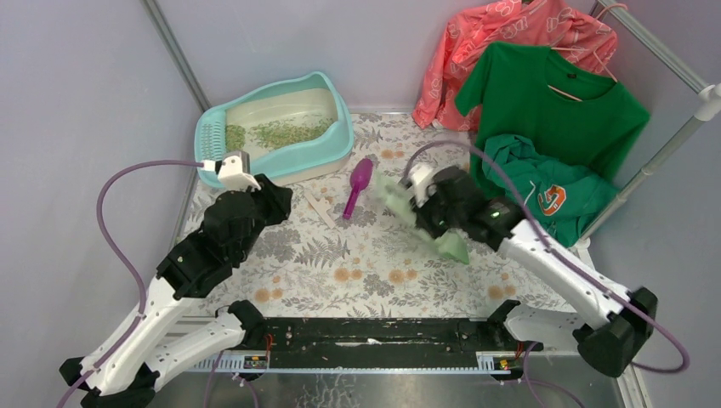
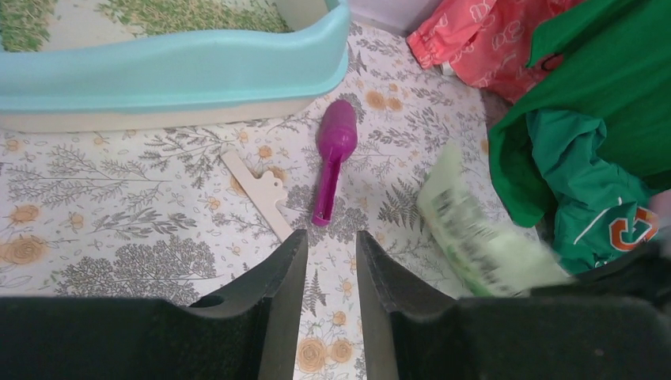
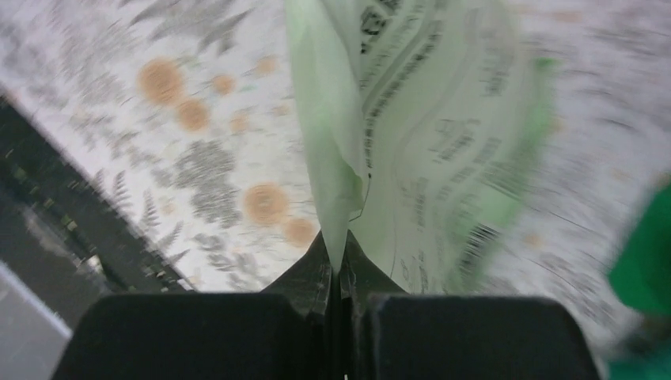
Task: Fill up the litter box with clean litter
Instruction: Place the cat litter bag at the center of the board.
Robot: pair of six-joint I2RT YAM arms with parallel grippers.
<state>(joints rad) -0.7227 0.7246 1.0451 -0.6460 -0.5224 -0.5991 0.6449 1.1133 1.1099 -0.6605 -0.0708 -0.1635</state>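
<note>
**Right end effector pinching the bag, left one empty**

Your right end effector (image 3: 339, 269) is closed tight on an edge of the light green printed plastic bag (image 3: 427, 142), with the film pinched between the two fingertips. The bag spreads out from the grip above the patterned desk (image 1: 340, 263) and looks blurred in both wrist views. You cannot tell from these views whether its far end touches the desk.

Your left end effector (image 2: 331, 253) has its jaws parted by a narrow gap, and nothing sits between them. Beyond its tips lies the purple scoop (image 2: 336, 146), flat on the desk. A cream flat piece (image 2: 257, 190) lies just beside the scoop, on the side nearer the box.

The litter box (image 1: 340, 127) stands at the far left of the desk, close to your left wrist, with its slotted grate at the left end. The clean litter (image 1: 285, 132) lies inside the cream basin as a thin greenish patch. Part of the basin floor shows bare behind it.

To the right hang a green T-shirt (image 1: 553, 102) and a coral garment (image 1: 502, 42). A crumpled green top (image 1: 544, 191) with an orange logo sits below them, near your right arm.
</note>
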